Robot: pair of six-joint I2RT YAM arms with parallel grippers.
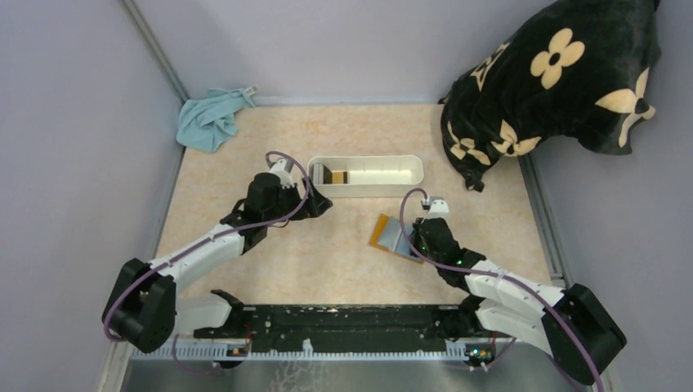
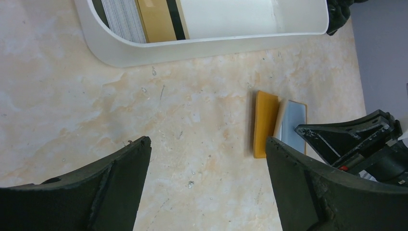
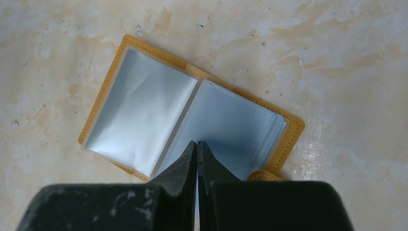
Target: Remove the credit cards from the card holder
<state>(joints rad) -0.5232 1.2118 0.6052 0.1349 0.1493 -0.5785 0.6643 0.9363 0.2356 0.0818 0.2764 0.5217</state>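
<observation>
Table (image 1: 327, 261): beige marbled top, enclosed by grey panels. A black cushion (image 1: 564, 82) with cream flowers is noted at the far right corner, overhanging the table edge. A white tray (image 1: 368, 175), oblong, is set just beyond the centre. A blue cloth (image 1: 211, 118) is crumpled in the far left corner.

The card holder (image 3: 192, 115) is found lying open and flat on the table, nearer the arms than the tray's right end and apart from it. Its orange-brown stitched border is visible and the clear sleeves face up.

A tan-gold card (image 2: 156, 19) with a dark stripe is seen in the tray's left end, with a pale grey card (image 2: 122, 19) just beside it.

Left gripper (image 2: 207, 144): jaws are spread wide with nothing held, over bare table on the near side of the tray's left end.

Right gripper (image 3: 197, 143): jaws are pressed together, tips over the holder's right-hand sleeve, to the right of the fold. Whether a sleeve is pinched cannot be told.
</observation>
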